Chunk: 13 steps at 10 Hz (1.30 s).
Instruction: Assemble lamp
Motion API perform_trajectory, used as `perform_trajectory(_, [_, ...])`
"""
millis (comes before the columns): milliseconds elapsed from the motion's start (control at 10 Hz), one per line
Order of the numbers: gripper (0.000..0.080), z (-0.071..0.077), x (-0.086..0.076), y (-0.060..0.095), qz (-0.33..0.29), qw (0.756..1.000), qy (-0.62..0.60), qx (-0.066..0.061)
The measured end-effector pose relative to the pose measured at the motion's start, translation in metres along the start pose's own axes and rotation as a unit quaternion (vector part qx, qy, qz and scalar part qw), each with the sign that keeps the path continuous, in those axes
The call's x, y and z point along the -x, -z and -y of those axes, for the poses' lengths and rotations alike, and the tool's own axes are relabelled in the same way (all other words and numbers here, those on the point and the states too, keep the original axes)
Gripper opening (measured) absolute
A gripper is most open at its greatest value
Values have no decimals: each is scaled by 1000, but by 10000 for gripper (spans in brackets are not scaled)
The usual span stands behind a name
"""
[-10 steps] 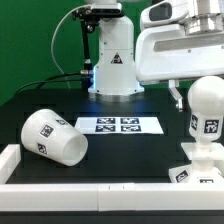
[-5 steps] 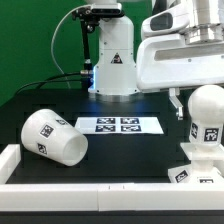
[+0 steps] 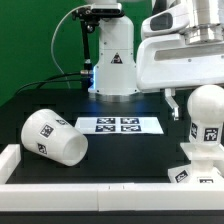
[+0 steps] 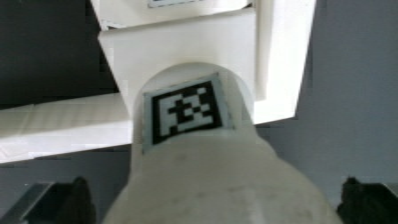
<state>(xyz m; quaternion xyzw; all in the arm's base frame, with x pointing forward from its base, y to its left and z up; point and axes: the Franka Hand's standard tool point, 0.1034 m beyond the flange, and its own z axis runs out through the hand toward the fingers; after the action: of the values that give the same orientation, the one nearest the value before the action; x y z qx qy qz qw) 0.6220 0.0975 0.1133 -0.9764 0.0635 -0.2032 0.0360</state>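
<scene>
overall: a white robot arm stood over a black table with a low white rim (image 3: 100, 186), and loose white lamp parts with black-and-white square tags sat on it.
bulb: the rounded bulb (image 3: 207, 112) stood upright on the small base (image 3: 192, 168), at the exterior view's right and near the front rim.
shade: the large tapered shade (image 3: 55, 138) lay on its side at the exterior view's left, well apart from the bulb and base.
marker board: the marker board (image 3: 120, 125) lay flat on the table between the shade and the bulb, a little farther back.
pincer: the gripper (image 4: 214, 198) was open and held nothing; in the wrist view a dark fingertip showed on either side of the bulb, with table visible between fingertip and bulb on at least one side.
key relation: the bulb sat directly between the fingers, its long axis upright and in line with the gripper reaching down from above; in the exterior view one finger (image 3: 172, 100) hung just beside the bulb and the other was out of view past the right edge.
likely step: judging from this, the fingers only needed to close to take the bulb; the shade was not yet fitted.
</scene>
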Motion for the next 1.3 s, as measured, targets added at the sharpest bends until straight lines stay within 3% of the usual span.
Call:
perform_trajectory(200, [698, 1, -6, 11, 53, 999, -6, 1])
perform_trajectory(300, [699, 2, -15, 14, 49, 999, -7, 0])
perform_trajectory(600, [699, -7, -13, 12, 136, 991, -13, 8])
perform_trajectory(800, [699, -9, 2, 9, 204, 979, -14, 13])
perform_trajectory(1000, [684, -10, -2, 8, 209, 977, -22, 15])
perform_trajectory(1100, [574, -10, -1, 7, 210, 977, -26, 16])
perform_trajectory(1300, [574, -10, -1, 7, 210, 977, -28, 16])
